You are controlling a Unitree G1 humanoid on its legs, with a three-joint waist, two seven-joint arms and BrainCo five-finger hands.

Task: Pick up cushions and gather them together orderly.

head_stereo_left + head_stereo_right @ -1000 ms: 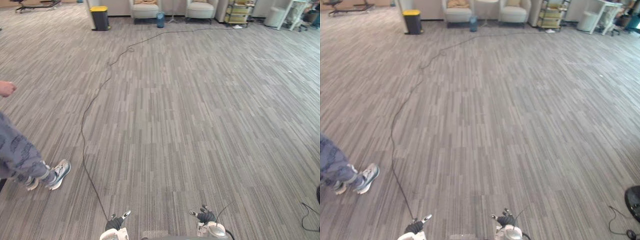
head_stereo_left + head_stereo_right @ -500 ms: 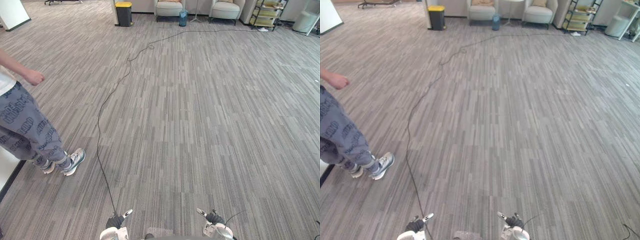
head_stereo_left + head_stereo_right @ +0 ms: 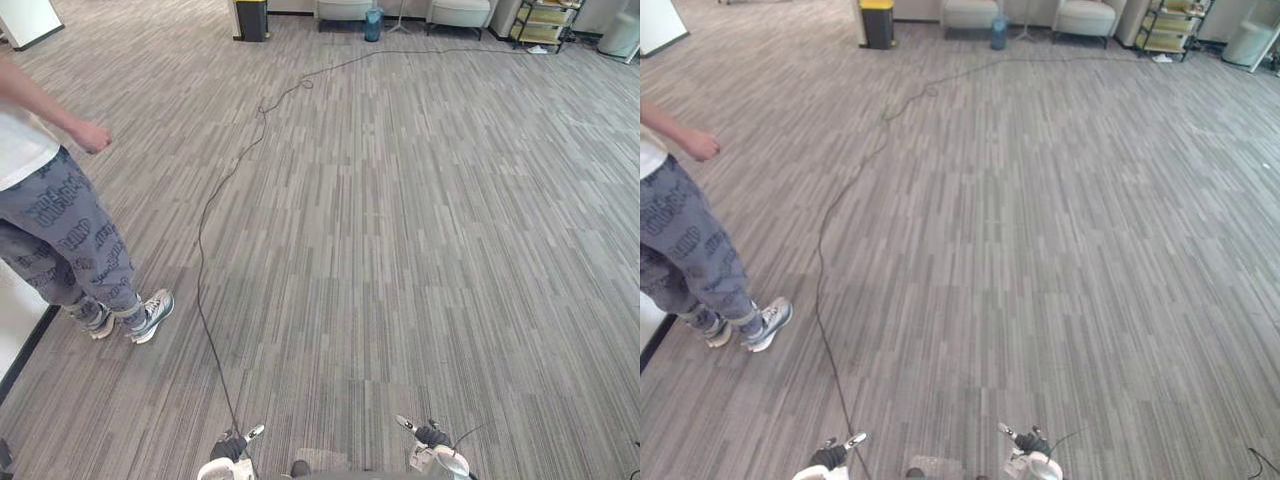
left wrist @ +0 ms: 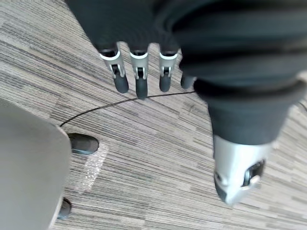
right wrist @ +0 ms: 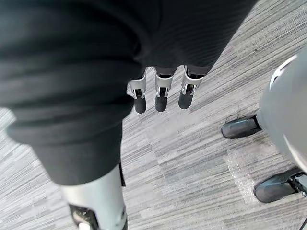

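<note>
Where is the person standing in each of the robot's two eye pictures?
Left eye view: person at the left edge, halfway down.
Right eye view: person at the left edge, halfway down.
Shared landmark: bin at the top, left of centre.

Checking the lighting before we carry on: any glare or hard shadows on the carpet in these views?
Left eye view: the carpet is evenly lit, no glare, no hard shadow by the person. Left wrist view: soft, even light on the carpet past the left hand. Right wrist view: the same past the right hand.
</note>
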